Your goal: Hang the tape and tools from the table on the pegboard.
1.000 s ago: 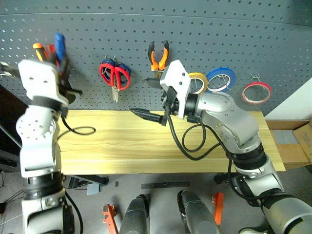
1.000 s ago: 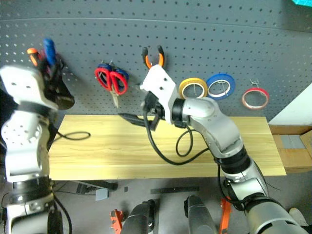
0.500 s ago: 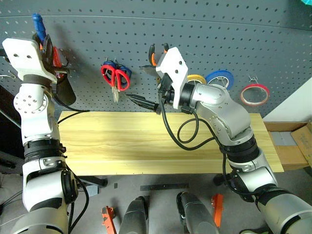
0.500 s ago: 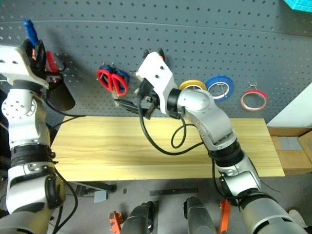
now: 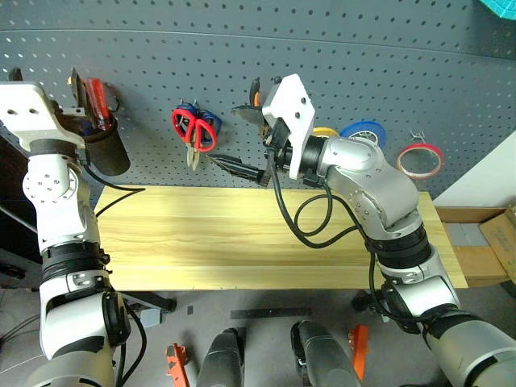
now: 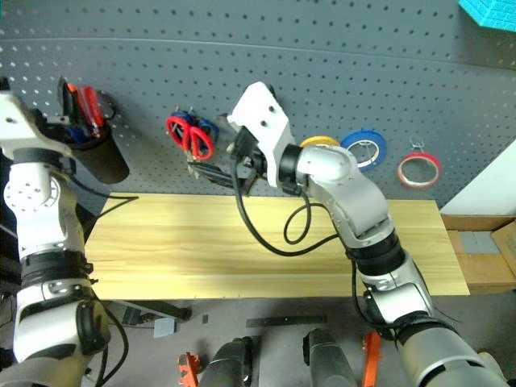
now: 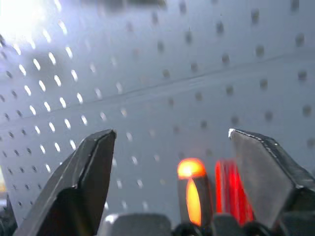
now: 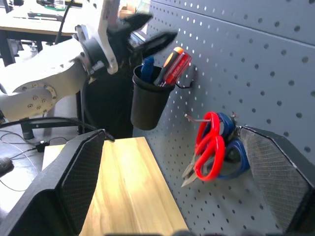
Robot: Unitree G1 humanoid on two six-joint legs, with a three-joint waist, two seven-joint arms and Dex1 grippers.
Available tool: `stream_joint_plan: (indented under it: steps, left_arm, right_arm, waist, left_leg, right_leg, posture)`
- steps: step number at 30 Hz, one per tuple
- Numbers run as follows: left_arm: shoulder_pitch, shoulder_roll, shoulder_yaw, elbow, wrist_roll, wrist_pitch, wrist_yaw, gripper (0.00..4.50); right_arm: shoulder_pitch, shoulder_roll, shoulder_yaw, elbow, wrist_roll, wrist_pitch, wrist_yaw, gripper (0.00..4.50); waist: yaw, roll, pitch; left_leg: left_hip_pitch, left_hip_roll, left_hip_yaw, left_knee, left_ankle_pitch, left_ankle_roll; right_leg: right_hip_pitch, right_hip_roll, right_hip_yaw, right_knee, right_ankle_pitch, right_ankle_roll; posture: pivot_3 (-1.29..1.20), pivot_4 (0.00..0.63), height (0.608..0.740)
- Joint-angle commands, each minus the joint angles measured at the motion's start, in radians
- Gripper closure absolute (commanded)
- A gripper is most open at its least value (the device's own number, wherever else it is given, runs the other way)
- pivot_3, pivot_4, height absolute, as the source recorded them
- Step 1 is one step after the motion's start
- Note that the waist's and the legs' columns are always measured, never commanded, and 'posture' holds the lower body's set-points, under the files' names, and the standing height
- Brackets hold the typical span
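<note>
Left hand lets go of the blue screwdriver at the pegboard cup.

The left hand (image 8: 147, 34), clamped on the blue-handled screwdriver (image 8: 146, 68) a second ago, now has its fingers apart above the black cup (image 5: 103, 149), where the tool stands. The right hand (image 5: 246, 141) waits spread open near the red-handled scissors (image 5: 196, 131). Pliers (image 5: 255, 91) and red tape (image 5: 422, 160) hang on the pegboard (image 5: 419, 72); the counter (image 5: 242, 242) looks cleared.

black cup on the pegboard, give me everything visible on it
The black cup is a plain, matte, slightly tapered round holder, plastic by the look, hanging upright on the pegboard from a thin metal hook at its rim, above the table's end. Three screwdrivers stand in it, handles up: blue, orange and red. The left gripper, jaws open, hovers just above them.
</note>
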Motion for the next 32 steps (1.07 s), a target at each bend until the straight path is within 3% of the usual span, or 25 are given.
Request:
stream_joint_plan:
  steps: [1, 6, 9, 12, 15, 18, 20, 24, 32]
  left_arm:
    - [-0.002, -0.012, -0.067, -0.181, -0.028, 0.069, -0.067, 0.74]
    - [0.198, -0.023, -0.240, -0.500, -0.213, 0.486, -0.296, 0.74]
    - [0.278, -0.041, -0.233, -0.639, -0.298, 0.611, -0.301, 0.74]
    - [0.356, -0.070, -0.256, -0.743, -0.298, 0.701, -0.268, 0.74]
    - [0.459, -0.088, -0.303, -0.787, -0.259, 0.720, -0.271, 0.74]
    - [0.528, -0.116, -0.308, -0.773, -0.248, 0.729, -0.260, 0.74]
    - [0.588, -0.153, -0.292, -0.718, -0.240, 0.712, -0.245, 0.74]
    - [0.652, -0.263, -0.241, -0.569, -0.202, 0.643, -0.152, 0.74]
    - [0.715, -0.330, -0.183, -0.376, -0.055, 0.462, 0.001, 0.74]
  right_arm:
    - [0.008, -0.035, -0.080, -0.061, 0.046, -0.008, 0.018, 0.00]
    - [0.134, -0.143, -0.138, -0.157, 0.114, 0.061, 0.063, 0.00]
    - [0.207, -0.179, -0.153, -0.214, 0.136, 0.089, 0.052, 0.00]
    - [0.345, -0.193, -0.174, -0.284, 0.145, 0.095, 0.013, 0.00]
    - [0.525, -0.179, -0.151, -0.311, 0.110, -0.001, -0.004, 0.00]
    - [0.627, -0.166, -0.131, -0.265, 0.074, -0.078, -0.008, 0.00]
    - [0.689, -0.145, -0.126, -0.168, 0.016, -0.162, -0.045, 0.00]
    - [0.757, -0.093, -0.163, 0.014, -0.096, -0.341, -0.169, 0.00]
    - [0.823, -0.062, -0.221, 0.259, -0.175, -0.538, -0.282, 0.00]
  waist:
    - [0.004, 0.000, -0.009]
    - [-0.002, 0.011, -0.050]
    - [-0.005, 0.013, -0.053]
    - [-0.005, 0.013, -0.055]
    - [-0.003, 0.021, -0.072]
    - [-0.004, 0.027, -0.079]
    - [-0.004, 0.026, -0.092]
    - [-0.002, 0.027, -0.106]
    - [0.003, 0.026, -0.128]
  left_leg:
    - [0.000, -0.001, 0.000, 0.000, 0.000, 0.000]
    - [0.001, -0.001, 0.001, -0.001, 0.000, 0.000]
    - [0.003, 0.000, 0.001, 0.000, 0.000, 0.001]
    - [0.008, 0.000, 0.002, 0.001, 0.001, 0.001]
    - [0.021, 0.003, 0.000, -0.002, 0.002, 0.000]
    - [0.036, 0.003, 0.003, -0.004, 0.001, -0.001]
    - [0.037, 0.004, 0.005, -0.002, 0.001, -0.001]
    - [0.053, 0.004, 0.004, -0.003, 0.001, -0.001]
    - [0.053, 0.003, 0.005, -0.004, 0.000, -0.001]
  right_leg:
    - [0.000, 0.000, 0.000, 0.000, 0.000, 0.000]
    - [0.002, 0.000, 0.000, -0.002, 0.000, 0.000]
    - [0.004, 0.001, 0.001, -0.001, 0.000, 0.000]
    - [0.007, 0.008, 0.001, 0.001, 0.002, -0.003]
    - [0.022, 0.014, 0.001, -0.001, 0.002, -0.005]
    - [0.036, 0.014, 0.004, -0.004, -0.006, -0.002]
    - [0.037, 0.015, 0.005, -0.003, -0.006, -0.002]
    - [0.053, 0.015, 0.004, -0.008, -0.010, -0.008]
    - [0.053, 0.014, 0.005, -0.008, -0.008, -0.006]
  posture:
    - [-0.06, 0.105, 0.740]
    - [-0.05, 0.086, 0.740]
    - [-0.05, 0.082, 0.740]
    - [-0.05, 0.070, 0.740]
    - [-0.05, 0.061, 0.740]
    - [-0.05, 0.050, 0.740]
    - [-0.05, 0.044, 0.740]
    - [-0.04, 0.027, 0.740]
    - [-0.04, 0.002, 0.740]
